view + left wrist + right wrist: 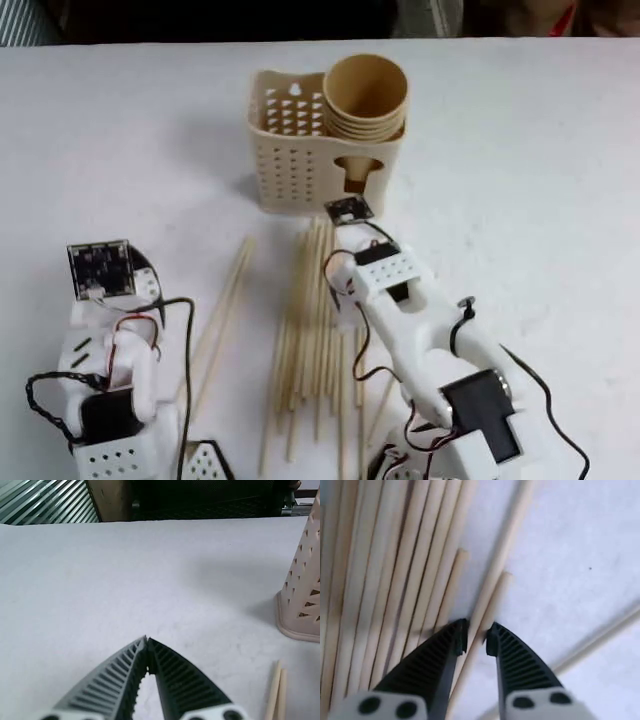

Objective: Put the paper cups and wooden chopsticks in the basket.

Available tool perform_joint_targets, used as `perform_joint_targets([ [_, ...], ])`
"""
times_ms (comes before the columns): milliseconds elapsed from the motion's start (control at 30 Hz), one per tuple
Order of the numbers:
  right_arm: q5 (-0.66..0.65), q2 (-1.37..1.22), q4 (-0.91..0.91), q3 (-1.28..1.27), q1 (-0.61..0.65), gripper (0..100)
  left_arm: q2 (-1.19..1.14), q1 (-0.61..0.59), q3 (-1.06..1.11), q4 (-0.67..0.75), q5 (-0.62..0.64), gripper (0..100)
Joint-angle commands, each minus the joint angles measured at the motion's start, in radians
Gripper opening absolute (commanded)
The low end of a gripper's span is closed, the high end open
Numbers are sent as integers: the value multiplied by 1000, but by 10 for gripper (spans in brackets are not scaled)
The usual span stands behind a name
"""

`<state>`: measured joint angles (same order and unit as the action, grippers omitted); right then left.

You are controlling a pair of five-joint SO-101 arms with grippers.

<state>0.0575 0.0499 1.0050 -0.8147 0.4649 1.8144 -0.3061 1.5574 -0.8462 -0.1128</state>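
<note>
While the left gripper holds its jaws closed on nothing, the right gripper has jaws slightly parted astride two chopsticks among the wooden chopsticks strewn on the white tabletop. Beyond: basket holding stacked paper cups. Dark room behind.

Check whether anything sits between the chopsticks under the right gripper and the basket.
Nothing visible does. The chopsticks lie on bare table just in front of the basket. Inside it, the stacked paper cups fill one side, and the other side looks free.
</note>
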Motion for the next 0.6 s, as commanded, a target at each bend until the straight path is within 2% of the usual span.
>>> perform_joint_targets([
  [0,-41,102,71,8,30,18,10,-8,-8,26,-9,24],
  [300,-40,530,265,8,36,18,10,-8,-8,26,-9,24],
  [567,-44,727,306,8,39,18,10,-8,-8,26,-9,24],
])
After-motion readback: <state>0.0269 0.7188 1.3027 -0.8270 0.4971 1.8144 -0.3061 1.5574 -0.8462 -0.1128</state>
